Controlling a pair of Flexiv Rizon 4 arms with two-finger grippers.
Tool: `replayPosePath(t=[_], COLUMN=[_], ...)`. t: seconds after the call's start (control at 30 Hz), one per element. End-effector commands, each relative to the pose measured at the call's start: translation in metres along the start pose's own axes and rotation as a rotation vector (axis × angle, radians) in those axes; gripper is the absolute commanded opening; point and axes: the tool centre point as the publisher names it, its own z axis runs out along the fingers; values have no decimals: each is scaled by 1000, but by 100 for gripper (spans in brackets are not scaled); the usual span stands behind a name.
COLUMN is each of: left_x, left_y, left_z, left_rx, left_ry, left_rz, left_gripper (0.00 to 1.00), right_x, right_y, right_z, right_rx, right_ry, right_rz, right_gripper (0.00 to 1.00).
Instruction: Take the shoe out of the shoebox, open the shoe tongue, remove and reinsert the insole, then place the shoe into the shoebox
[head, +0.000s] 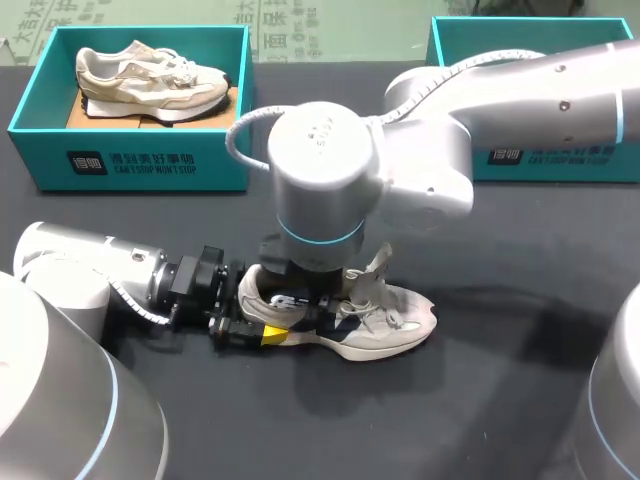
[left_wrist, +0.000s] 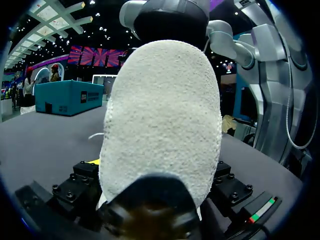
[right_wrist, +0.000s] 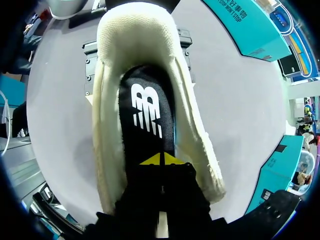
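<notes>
A cream and grey shoe (head: 390, 320) lies on its sole on the dark table, toe to the right. My left gripper (head: 252, 326) comes in level from the left and is shut on the heel; in the left wrist view the fuzzy heel (left_wrist: 160, 125) fills the space between its wide-set fingers (left_wrist: 75, 187). My right arm reaches down from above into the shoe's mouth. In the right wrist view my right gripper (right_wrist: 162, 161) is shut, its yellow tips together on the black insole (right_wrist: 147, 107) inside the shoe's cream collar (right_wrist: 107, 125).
A teal shoebox (head: 130, 160) at the back left holds a second, beige shoe (head: 150, 75). Another teal box (head: 540, 160) stands at the back right, partly behind my right arm. My right wrist hides the middle of the shoe in the head view.
</notes>
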Motion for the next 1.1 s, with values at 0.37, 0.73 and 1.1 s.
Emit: replayPosePath(t=[0.37,0.73,1.1], left_x=[-1,-1,-1], left_y=[0,0,0], left_z=[0,0,0], left_rx=[-1,-1,-1], left_ry=[0,0,0], left_rz=[-1,-1,-1], left_gripper=[0,0,0], right_x=[-10,-14,-10], right_y=[0,-5,-3], right_z=[8,19,44], right_rx=[2,20,27], right_ry=[3,46,155], right_rz=[-5,-2,-20], right_gripper=[16,28,30])
